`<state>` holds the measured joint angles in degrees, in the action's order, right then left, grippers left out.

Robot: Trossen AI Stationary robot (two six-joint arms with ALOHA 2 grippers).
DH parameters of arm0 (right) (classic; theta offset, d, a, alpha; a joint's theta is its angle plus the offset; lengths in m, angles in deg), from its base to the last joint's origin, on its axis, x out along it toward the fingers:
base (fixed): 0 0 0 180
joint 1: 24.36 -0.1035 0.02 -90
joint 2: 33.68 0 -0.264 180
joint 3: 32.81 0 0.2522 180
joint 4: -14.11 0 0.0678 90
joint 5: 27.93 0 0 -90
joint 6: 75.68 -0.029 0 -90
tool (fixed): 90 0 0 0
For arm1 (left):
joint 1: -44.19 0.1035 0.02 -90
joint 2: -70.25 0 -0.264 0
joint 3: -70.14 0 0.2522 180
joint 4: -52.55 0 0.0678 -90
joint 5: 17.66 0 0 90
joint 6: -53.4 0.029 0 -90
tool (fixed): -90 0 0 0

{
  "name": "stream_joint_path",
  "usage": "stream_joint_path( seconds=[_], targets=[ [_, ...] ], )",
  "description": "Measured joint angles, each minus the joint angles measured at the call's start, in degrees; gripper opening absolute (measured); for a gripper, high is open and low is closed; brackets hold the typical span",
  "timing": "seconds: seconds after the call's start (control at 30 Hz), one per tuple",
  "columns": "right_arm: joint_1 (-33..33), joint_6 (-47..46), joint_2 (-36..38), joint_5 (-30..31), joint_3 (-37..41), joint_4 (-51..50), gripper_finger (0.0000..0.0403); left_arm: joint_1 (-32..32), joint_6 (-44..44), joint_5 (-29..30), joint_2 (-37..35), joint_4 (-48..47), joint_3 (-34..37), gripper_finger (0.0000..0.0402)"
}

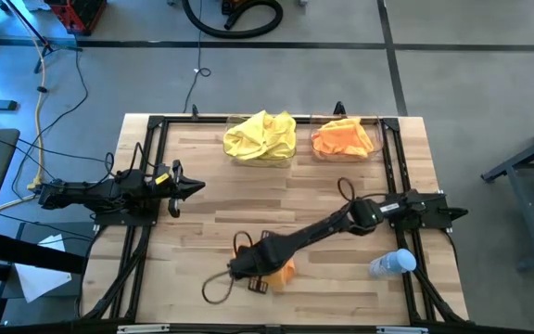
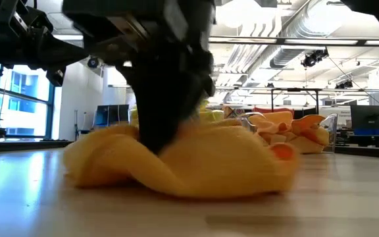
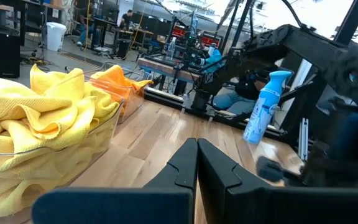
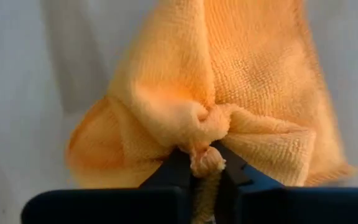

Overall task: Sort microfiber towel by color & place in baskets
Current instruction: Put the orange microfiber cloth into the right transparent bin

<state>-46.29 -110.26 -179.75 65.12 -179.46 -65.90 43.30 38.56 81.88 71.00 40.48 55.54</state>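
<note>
One orange towel (image 1: 284, 272) lies bunched near the table's (image 1: 341, 306) front edge, its pinched fold clamped between the right gripper's (image 4: 205, 163) fingers. Toward the left edge, the left gripper (image 1: 193, 186) hovers with fingers pressed together. Along the far edge, two baskets (image 1: 375, 141) hold yellow towels (image 1: 261, 135) and orange towels (image 1: 343, 137).

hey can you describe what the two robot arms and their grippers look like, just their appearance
Both arms are dark, nearly black, slim and jointed, with black cables looping along them. The left gripper ends in two pointed dark fingers and has a small yellow marking behind it. The right gripper has matching dark, wedge-shaped fingers on a dark crossbar.
</note>
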Motion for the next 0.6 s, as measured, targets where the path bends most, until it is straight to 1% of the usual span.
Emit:
stream_joint_path(
  seconds=[0.17,0.3,0.43,0.6],
  targets=[
    [1.83,0.01,6.58,6.03,-0.09,-1.55,0.0005,-0.02,-0.01,0.0,0.0,0.02,0.0,0.0],
    [3.06,0.07,12.15,10.79,-0.12,-3.46,0.0006,-0.02,0.0,0.0,-0.01,0.02,0.0,0.0],
    [4.67,0.11,19.06,17.8,-0.25,-4.95,0.0007,0.0,0.01,0.01,-0.01,0.03,0.0,0.0],
    [6.94,0.12,25.66,26.95,-0.23,-10.54,0.0006,0.0,-0.01,0.02,-0.01,0.02,0.0,0.0]
  ],
)
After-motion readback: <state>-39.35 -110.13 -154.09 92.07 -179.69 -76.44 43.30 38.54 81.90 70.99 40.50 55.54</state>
